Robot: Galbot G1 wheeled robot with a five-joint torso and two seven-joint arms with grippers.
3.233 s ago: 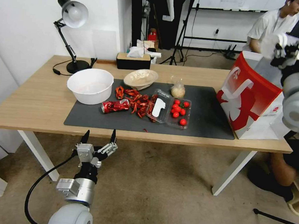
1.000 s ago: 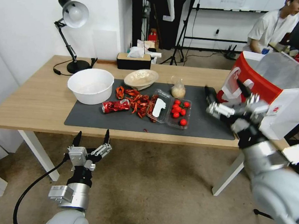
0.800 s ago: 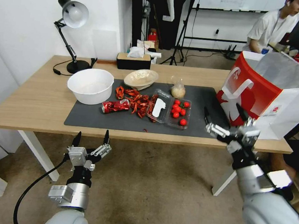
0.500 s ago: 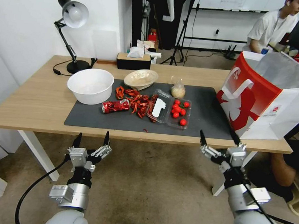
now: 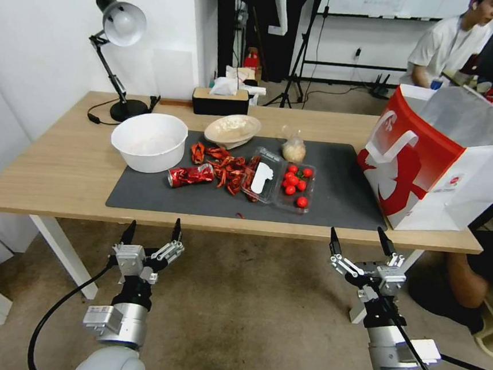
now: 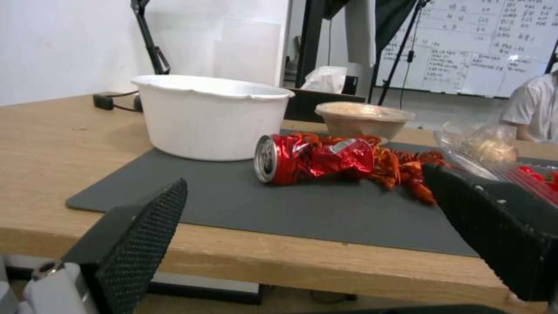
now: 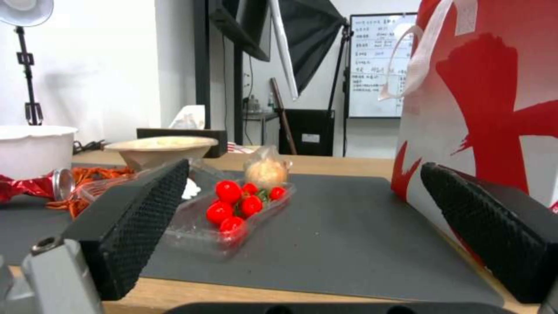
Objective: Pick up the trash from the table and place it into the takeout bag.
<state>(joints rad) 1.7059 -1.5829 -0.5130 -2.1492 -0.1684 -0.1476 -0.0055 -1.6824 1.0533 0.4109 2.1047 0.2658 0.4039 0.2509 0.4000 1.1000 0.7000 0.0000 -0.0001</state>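
Observation:
On the table (image 5: 47,162) a crushed red can (image 5: 190,175) lies on its side on the dark mat, beside a heap of red shells. A beige shallow bowl (image 5: 232,129) sits behind it, and a knotted clear bag (image 5: 293,147) stands to its right. The takeout bag (image 5: 433,161), red-faced with a white handle, stands open at the table's right end. My left gripper (image 5: 153,227) hangs open below the front edge, facing the can (image 6: 308,159). My right gripper (image 5: 357,234) is open too, below the edge near the bag (image 7: 482,109). Both hold nothing.
A large white bowl (image 5: 148,141) stands left on the mat (image 5: 343,193). A clear clamshell with cherry tomatoes (image 5: 294,183) lies mid-mat beside the shells (image 5: 225,166). A desk lamp (image 5: 119,30) and a tissue box (image 5: 219,99) stand at the back. Carpet lies before the table.
My right arm swung from above the takeout bag's mouth down past its front face to below the table's front edge. The left gripper sank slightly. The bag's mouth still gapes open.

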